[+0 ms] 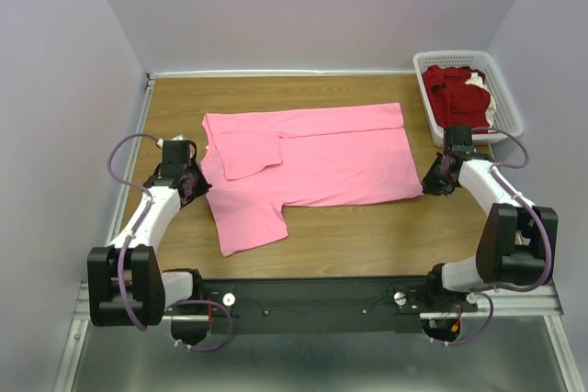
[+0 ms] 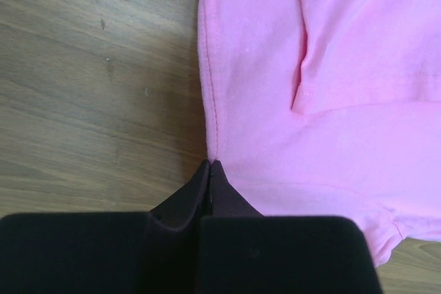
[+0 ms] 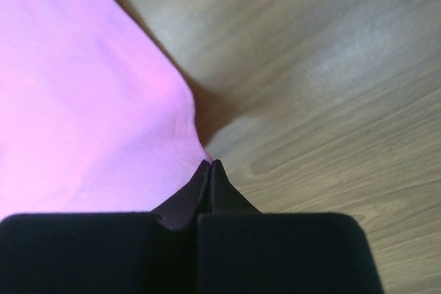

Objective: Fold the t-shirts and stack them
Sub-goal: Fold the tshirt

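A bright pink t-shirt [image 1: 331, 167] lies partly folded across the middle of the wooden table, with one sleeve folded in on top and the other sticking out at the near left. My left gripper [image 1: 197, 183] is shut on its left side edge, and the left wrist view [image 2: 210, 163] shows the hem [image 2: 210, 87] running into the closed tips. My right gripper [image 1: 430, 183] is shut on the shirt's near right corner [image 3: 182, 146], which is raised slightly off the wood at the tips [image 3: 211, 163]. Dark red t-shirts [image 1: 455, 98] lie bunched in the basket.
A white lattice basket [image 1: 511, 124] stands at the back right corner, close behind my right arm. Bare wood [image 1: 367, 236] lies between the shirt and the near edge. Grey walls enclose the table on three sides.
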